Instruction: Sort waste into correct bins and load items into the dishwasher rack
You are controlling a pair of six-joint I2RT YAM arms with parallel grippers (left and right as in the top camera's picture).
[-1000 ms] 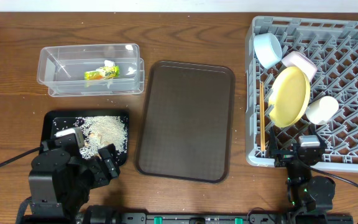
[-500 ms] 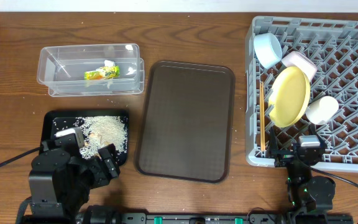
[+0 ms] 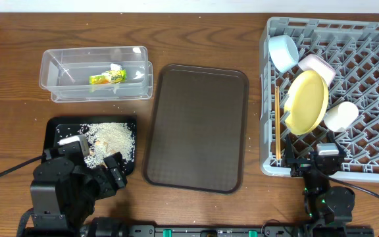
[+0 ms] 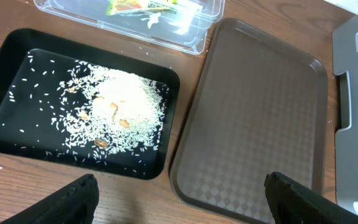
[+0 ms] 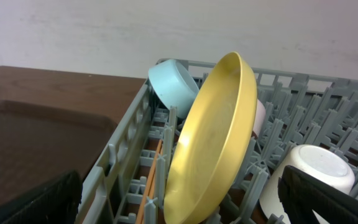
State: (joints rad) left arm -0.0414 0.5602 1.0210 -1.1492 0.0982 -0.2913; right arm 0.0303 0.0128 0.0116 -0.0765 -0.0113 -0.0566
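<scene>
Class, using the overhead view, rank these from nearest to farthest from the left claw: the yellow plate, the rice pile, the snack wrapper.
1. rice pile: in the black tray, right beside the left claw.
2. snack wrapper: in the clear container, beyond the black tray.
3. yellow plate: on edge in the grey rack, far across on the right side.

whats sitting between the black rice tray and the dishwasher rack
The dark brown serving tray lies between the black tray and the rack; the overhead view shows it.
</scene>
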